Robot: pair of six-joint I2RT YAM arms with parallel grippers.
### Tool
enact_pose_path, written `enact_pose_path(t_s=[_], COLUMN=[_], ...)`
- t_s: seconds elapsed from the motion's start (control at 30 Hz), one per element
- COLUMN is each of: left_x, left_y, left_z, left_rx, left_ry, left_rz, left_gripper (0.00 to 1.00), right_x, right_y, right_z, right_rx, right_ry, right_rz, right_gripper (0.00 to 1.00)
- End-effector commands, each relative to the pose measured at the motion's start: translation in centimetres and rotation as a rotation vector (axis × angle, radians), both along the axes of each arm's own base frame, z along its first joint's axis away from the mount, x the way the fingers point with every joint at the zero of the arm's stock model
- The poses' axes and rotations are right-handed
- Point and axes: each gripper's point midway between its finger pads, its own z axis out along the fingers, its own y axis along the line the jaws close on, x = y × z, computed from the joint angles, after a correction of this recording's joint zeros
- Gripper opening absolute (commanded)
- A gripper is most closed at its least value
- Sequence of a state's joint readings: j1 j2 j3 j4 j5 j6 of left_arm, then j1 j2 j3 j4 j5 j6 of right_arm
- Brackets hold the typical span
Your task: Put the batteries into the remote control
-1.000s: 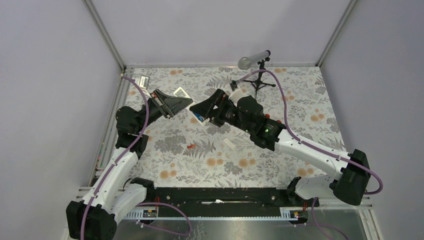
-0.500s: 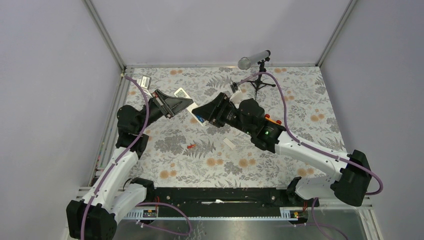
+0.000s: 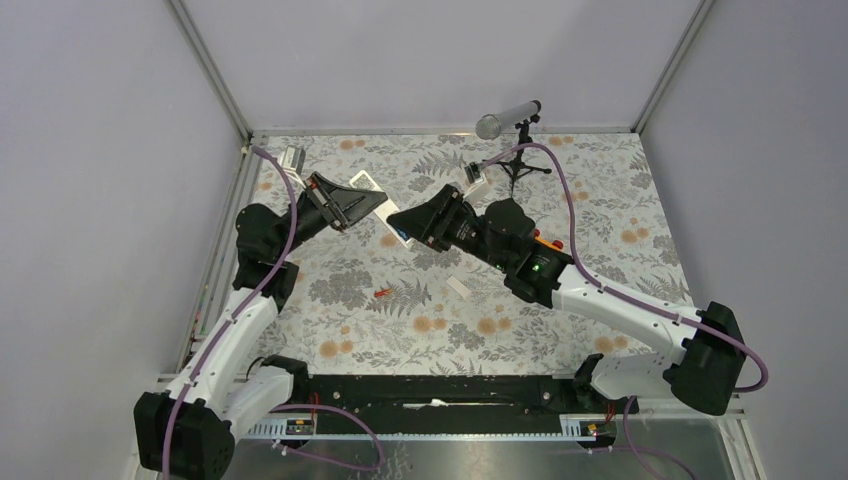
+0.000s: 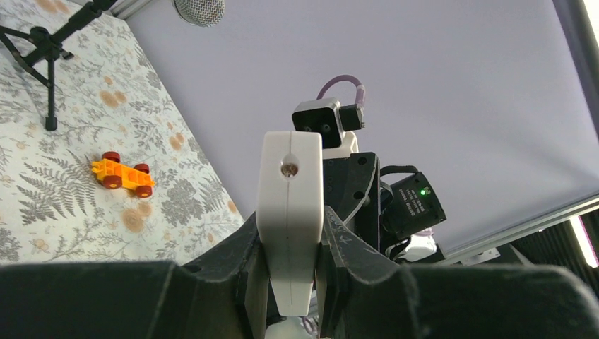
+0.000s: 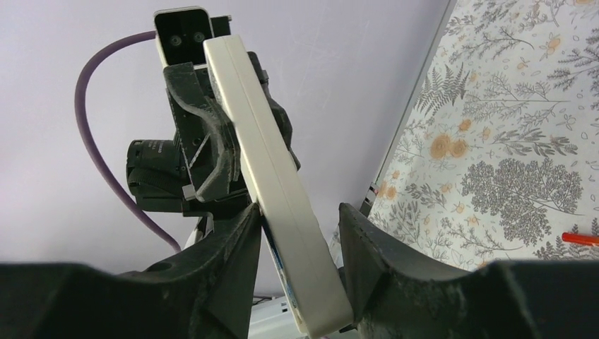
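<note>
L hand (image 4: 291, 236) is clamped snug on the white remote control (image 5: 270, 183), which is held edge-on, off the surface (image 3: 600, 200), at abt 10 o'clock of its centre in the top view. R hand (image 5: 300, 219) straddles the remote's other end w/ jaws part-open: one finger (image 5: 236, 247) touches it, and there's a sliver of gap at the other. A red battery (image 3: 381, 293) lies on the surface at 6 o'clock of the remote, w/ a small white cover piece (image 3: 458, 287) well apart at the battery's 3 o'clock, and an orange toy car (image 4: 123, 175) sits at abt 3 o'clock of the remote, beyond the R arm.
</note>
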State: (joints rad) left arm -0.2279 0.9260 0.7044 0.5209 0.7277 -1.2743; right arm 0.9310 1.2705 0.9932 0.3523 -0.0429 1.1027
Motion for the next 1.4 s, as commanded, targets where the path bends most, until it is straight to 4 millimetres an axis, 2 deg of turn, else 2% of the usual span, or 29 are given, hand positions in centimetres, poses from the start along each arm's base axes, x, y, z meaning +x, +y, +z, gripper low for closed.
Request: enact_pose_path(t_s=[0.0, 0.17, 0.2, 0.3, 0.33, 0.4, 0.5, 0.67, 0.87, 1.1, 1.37], left_x=[-0.7, -0.6, -0.6, -0.3, -0.1, 0.3, 0.4, 0.5, 0.4, 0.4, 0.5], left_y=[0.1, -0.1, -0.1, 0.0, 0.2, 0.5, 0.9, 1.3, 1.3, 1.2, 1.2], left_z=[4.8, 4.5, 4.4, 3.4, 3.0, 2.2, 1.6, 1.4, 1.2, 1.1, 1.5], left_rx=[-0.092, -0.133, -0.134, -0.107, -0.089, -0.069, -0.052, -0.034, -0.018, -0.016, -0.017], left_ry=[-0.065, -0.003, -0.004, -0.009, -0.012, -0.007, -0.021, -0.038, -0.038, -0.037, -0.041], left_rz=[-0.020, -0.063, -0.065, -0.043, -0.034, -0.018, -0.017, -0.028, -0.038, -0.044, -0.042], left_gripper=[0.00, 0.00, 0.00, 0.00, 0.00, 0.00, 0.00, 0.00, 0.00, 0.00, 0.00], right_x=[0.5, 1.2, 1.3, 1.3, 1.2, 1.1, 1.1, 0.6, 0.2, -0.4, 0.0], right_y=[-0.3, 0.1, 0.1, -0.5, -0.8, -1.3, -2.0, -3.0, -2.4, -0.8, -0.4], right_z=[-0.7, -0.4, -0.3, 1.0, 1.6, 2.8, 3.5, 2.9, 1.5, 0.6, -0.4], right_rx=[-0.055, -0.088, -0.086, -0.051, -0.039, -0.023, -0.020, -0.046, -0.105, -0.134, -0.153], right_ry=[-0.074, -0.112, -0.110, -0.122, -0.136, -0.159, -0.185, -0.210, -0.216, -0.225, -0.193], right_rz=[-0.016, -0.026, -0.028, -0.046, -0.048, -0.056, -0.063, -0.050, 0.000, 0.094, 0.091], right_gripper=[0.41, 0.39, 0.44, 0.80, 0.87, 0.91, 0.92, 0.86, 0.67, 0.65, 0.37])
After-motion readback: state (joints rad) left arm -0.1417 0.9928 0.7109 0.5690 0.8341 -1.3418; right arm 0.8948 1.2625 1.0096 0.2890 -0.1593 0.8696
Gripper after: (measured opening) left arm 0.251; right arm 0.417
